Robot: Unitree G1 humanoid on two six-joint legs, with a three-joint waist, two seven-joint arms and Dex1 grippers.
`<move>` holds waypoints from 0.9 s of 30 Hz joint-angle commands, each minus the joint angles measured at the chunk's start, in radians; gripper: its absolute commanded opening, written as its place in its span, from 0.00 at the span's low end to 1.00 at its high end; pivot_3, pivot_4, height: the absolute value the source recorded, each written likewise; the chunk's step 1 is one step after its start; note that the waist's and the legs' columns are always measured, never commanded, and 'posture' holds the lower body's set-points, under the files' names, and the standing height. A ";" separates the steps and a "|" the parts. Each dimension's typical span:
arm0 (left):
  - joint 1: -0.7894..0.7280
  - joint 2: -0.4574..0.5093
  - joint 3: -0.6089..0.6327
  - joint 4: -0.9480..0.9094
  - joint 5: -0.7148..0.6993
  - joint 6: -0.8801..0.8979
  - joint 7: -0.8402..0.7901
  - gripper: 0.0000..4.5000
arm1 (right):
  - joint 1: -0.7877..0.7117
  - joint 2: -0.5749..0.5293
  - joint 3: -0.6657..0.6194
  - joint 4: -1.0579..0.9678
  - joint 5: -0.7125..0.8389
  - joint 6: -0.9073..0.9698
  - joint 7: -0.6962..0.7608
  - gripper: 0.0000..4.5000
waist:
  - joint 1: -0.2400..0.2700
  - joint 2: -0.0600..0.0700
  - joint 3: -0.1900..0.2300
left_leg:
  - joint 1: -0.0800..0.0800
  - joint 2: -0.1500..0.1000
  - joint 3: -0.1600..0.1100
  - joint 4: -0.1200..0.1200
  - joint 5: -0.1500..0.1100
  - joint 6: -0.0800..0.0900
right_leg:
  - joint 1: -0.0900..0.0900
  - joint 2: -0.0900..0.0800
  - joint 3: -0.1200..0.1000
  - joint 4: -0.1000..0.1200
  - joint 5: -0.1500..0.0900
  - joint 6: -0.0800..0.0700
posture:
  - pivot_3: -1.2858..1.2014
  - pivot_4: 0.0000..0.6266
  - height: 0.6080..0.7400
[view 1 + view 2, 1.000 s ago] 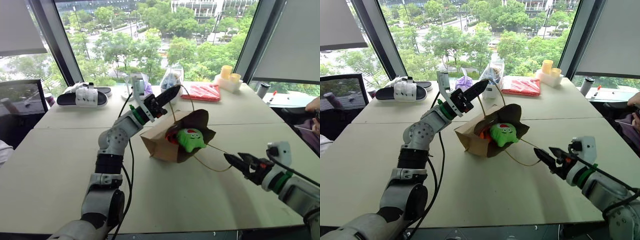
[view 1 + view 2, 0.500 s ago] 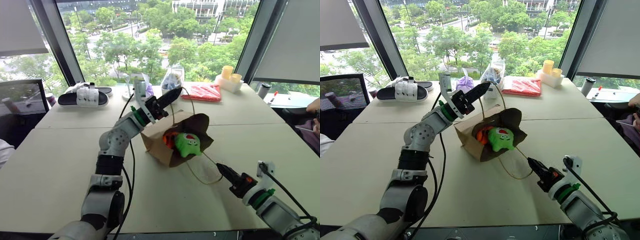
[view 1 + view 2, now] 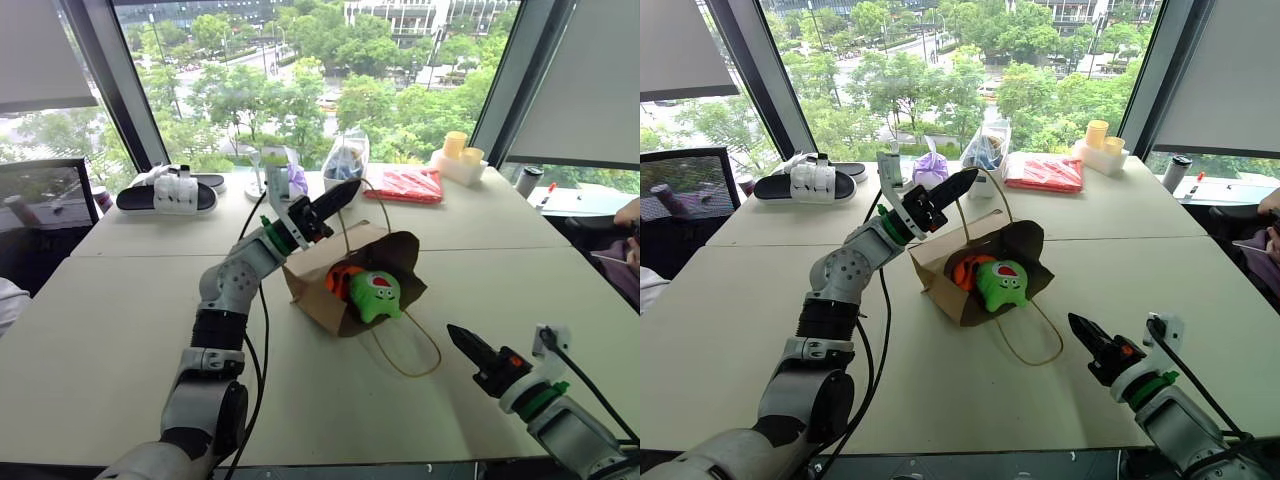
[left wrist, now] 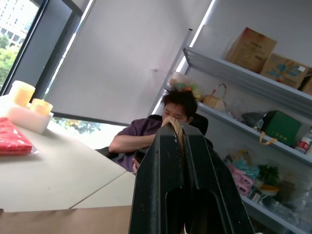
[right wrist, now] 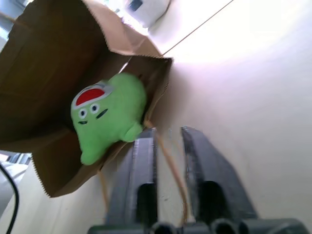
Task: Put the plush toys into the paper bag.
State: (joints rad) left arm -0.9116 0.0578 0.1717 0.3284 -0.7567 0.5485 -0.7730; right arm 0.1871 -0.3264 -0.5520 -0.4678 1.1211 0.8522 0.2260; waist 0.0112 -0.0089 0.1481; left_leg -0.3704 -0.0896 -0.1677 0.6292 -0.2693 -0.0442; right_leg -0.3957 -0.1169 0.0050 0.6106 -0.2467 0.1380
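The brown paper bag [image 3: 312, 292] lies on its side on the table, mouth facing me. The green plush toy [image 3: 378, 293] with a red patch sits in the mouth. Behind it, deeper in the bag, is the orange plush toy [image 3: 343, 277]. My left gripper [image 3: 349, 188] is raised above the bag's far edge, shut on the upper cord handle [image 4: 175, 127]. The other cord handle [image 5: 166, 161] lies as a loose loop on the table. My right gripper [image 3: 460, 340] hovers near the table's front edge, just beyond that loop, fingers apart and holding nothing.
Along the far side of the table are black-and-white slides [image 3: 165, 193], a purple bundle [image 3: 930, 168], a clear plastic bag [image 3: 345, 158], a red packet [image 3: 405, 184] and yellow cups [image 3: 455, 150]. A person sits at the right edge [image 3: 628, 215].
Half a second ago my right gripper was shut at the end of the lower cord loop. Now it has drawn back a little to the right with its fingers apart, and the loop lies slack. The left gripper kept still.
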 commanded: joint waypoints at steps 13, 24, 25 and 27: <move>-0.023 0.000 0.006 -0.013 -0.002 -0.011 -0.011 0.00 | 0.054 0.028 0.145 0.022 0.097 -0.012 -0.003 0.86 | -0.001 0.000 0.000 | 0.000 0.000 0.000 0.000 0.000 0.000 | 0.000 0.000 0.000 0.000 0.000 0.000 | 0.52 0.24 1.00; -0.014 -0.007 0.006 -0.076 -0.013 0.017 0.042 0.00 | 0.014 0.024 0.176 0.062 0.066 -0.046 0.008 0.15 | 0.000 0.000 0.000 | 0.000 0.000 -0.001 0.000 0.000 0.000 | 0.000 0.000 0.000 0.000 0.000 0.000 | 0.52 0.24 1.00; -0.013 -0.008 0.006 -0.080 -0.014 0.018 0.046 0.00 | 0.021 0.020 0.170 0.050 0.078 -0.043 0.010 0.03 | 0.000 0.000 0.000 | 0.000 0.000 0.000 0.000 0.000 0.000 | 0.000 0.000 0.000 0.000 0.000 0.000 | 0.52 0.24 1.00; -0.015 -0.009 0.007 -0.084 -0.016 0.021 0.053 0.00 | 0.032 0.009 0.160 0.029 0.090 -0.044 0.010 0.01 | 0.001 0.000 0.000 | 0.000 0.000 -0.001 0.000 0.000 0.000 | 0.000 0.000 0.000 0.000 0.000 0.000 | 0.52 0.24 1.00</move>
State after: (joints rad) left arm -0.9100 0.0502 0.1723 0.2893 -0.7546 0.5663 -0.7243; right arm 0.2083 -0.3031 -0.3669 -0.3970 1.1839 0.8190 0.2315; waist 0.0119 -0.0092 0.1481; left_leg -0.3704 -0.0895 -0.1681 0.6293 -0.2693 -0.0442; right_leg -0.3954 -0.1169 0.0048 0.6105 -0.2468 0.1380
